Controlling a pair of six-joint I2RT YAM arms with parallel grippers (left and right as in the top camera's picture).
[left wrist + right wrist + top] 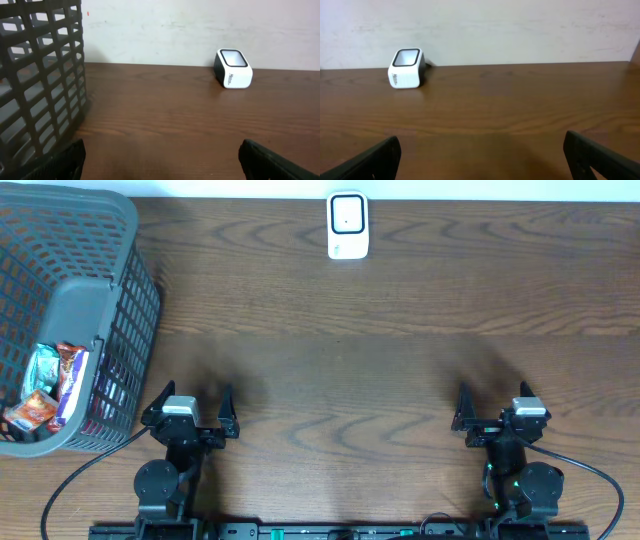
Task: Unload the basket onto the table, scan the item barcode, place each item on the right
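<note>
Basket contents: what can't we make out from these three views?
- Overhead: the packets in the basket overlap, so their count is unclear. Their barcodes are too small to see, and the frame edge cuts off the basket's left side.
- Left wrist: the basket's mesh wall hides everything inside.
- Right wrist: the basket is out of frame.
- Both wrist views: the print on the scanner is too small to read.

even soft light, sharp frames, faint shadows.

Left gripper (195,400), right gripper (494,402) (both agape)
</note>
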